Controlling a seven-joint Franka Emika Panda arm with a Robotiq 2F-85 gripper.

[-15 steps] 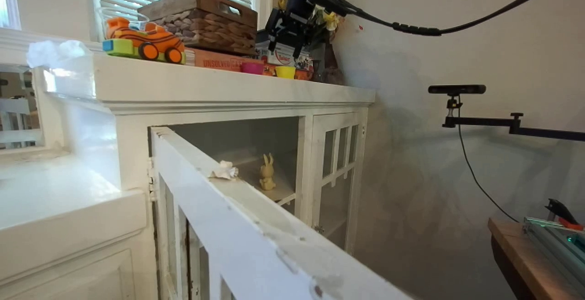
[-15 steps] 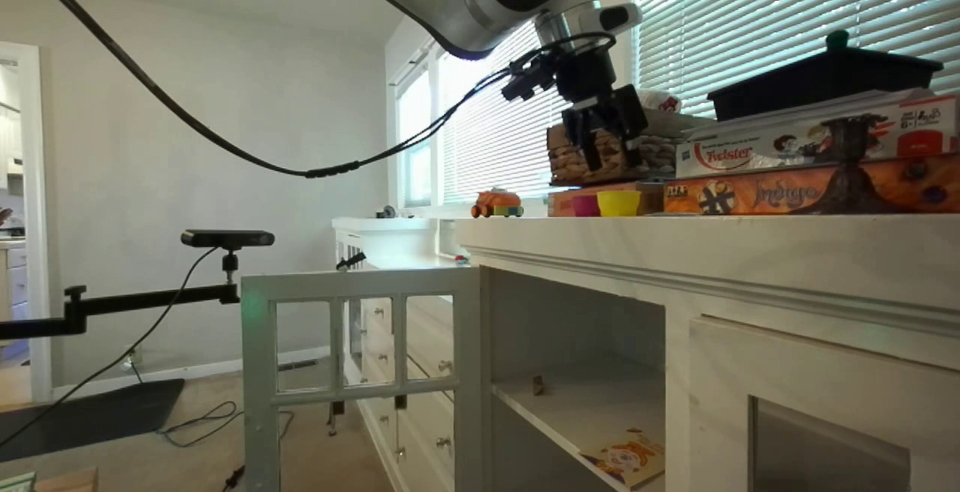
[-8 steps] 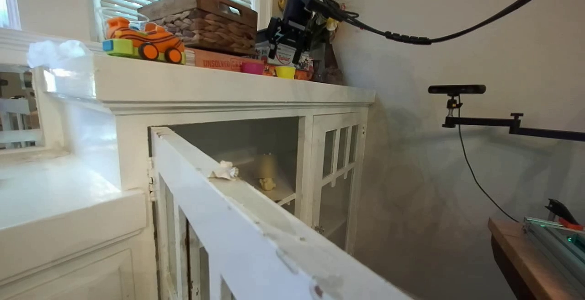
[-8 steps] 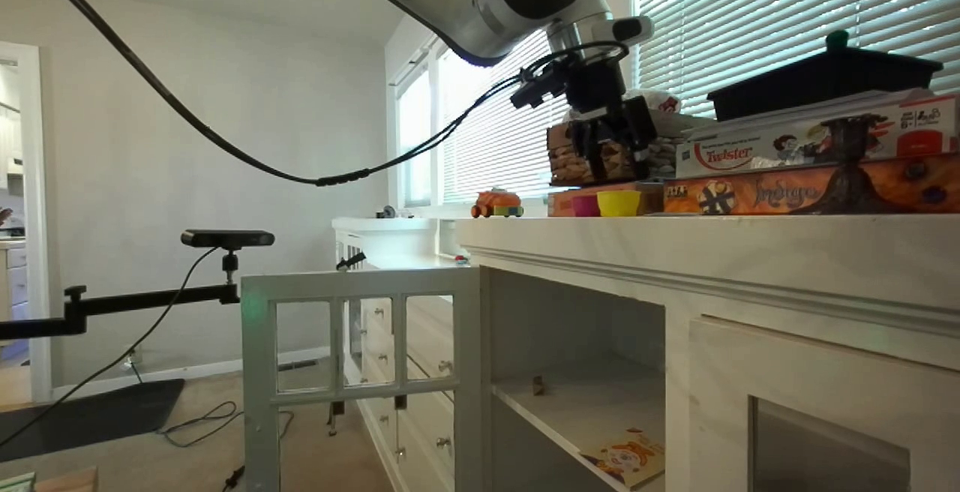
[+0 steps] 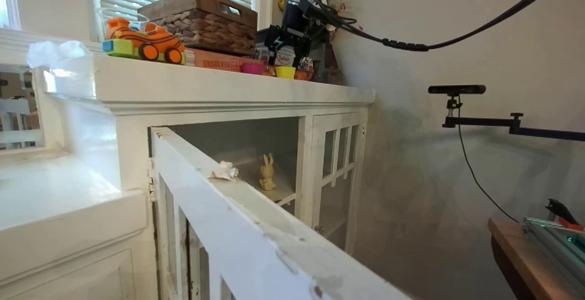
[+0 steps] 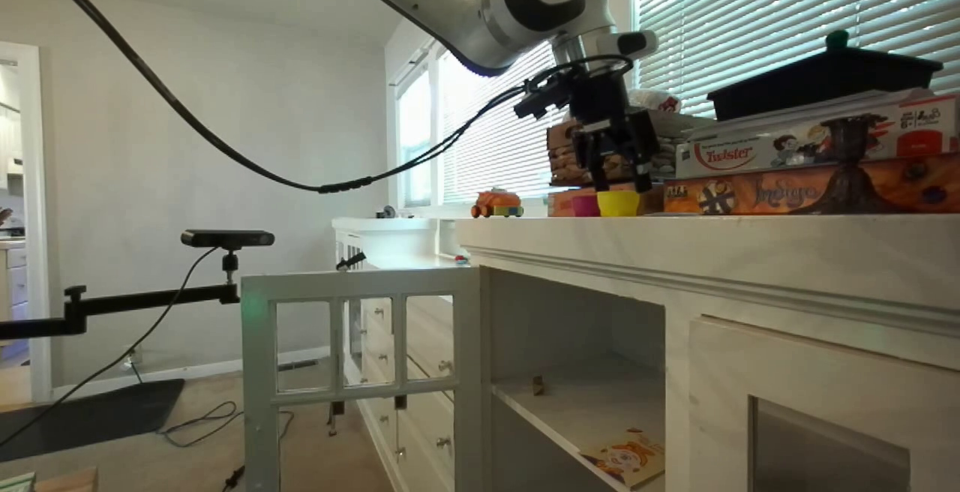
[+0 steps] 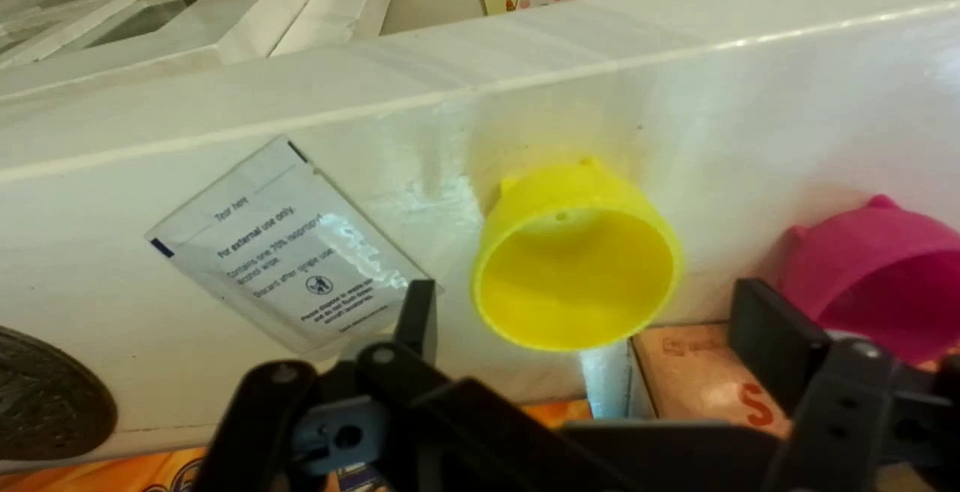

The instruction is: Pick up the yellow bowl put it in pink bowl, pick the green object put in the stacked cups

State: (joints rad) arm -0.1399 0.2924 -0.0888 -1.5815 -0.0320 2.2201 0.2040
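Observation:
The yellow bowl (image 5: 285, 72) stands upright on the white cabinet top, and it also shows in an exterior view (image 6: 619, 204) and the wrist view (image 7: 577, 274). The pink bowl (image 7: 870, 252) stands beside it, and it shows in both exterior views (image 5: 252, 67) (image 6: 585, 206). My gripper (image 7: 585, 289) is open and empty, its fingers spread wider than the yellow bowl. In both exterior views the fingertips (image 5: 284, 63) (image 6: 622, 187) are just above the yellow bowl's rim. One finger is close to the pink bowl in the wrist view. I see a small green object on top of a black box.
An orange toy vehicle with a green base (image 5: 145, 43) stands on the cabinet top. Game boxes (image 6: 810, 184), a woven basket (image 5: 219, 23) and a dark candle holder (image 6: 850, 169) stand behind and beside. A wipe packet (image 7: 292, 252) lies flat. A cabinet door (image 6: 360, 282) stands open.
My gripper has moved down toward the yellow bowl, and slightly to the right in an exterior view. It stays open. The bowls have not moved.

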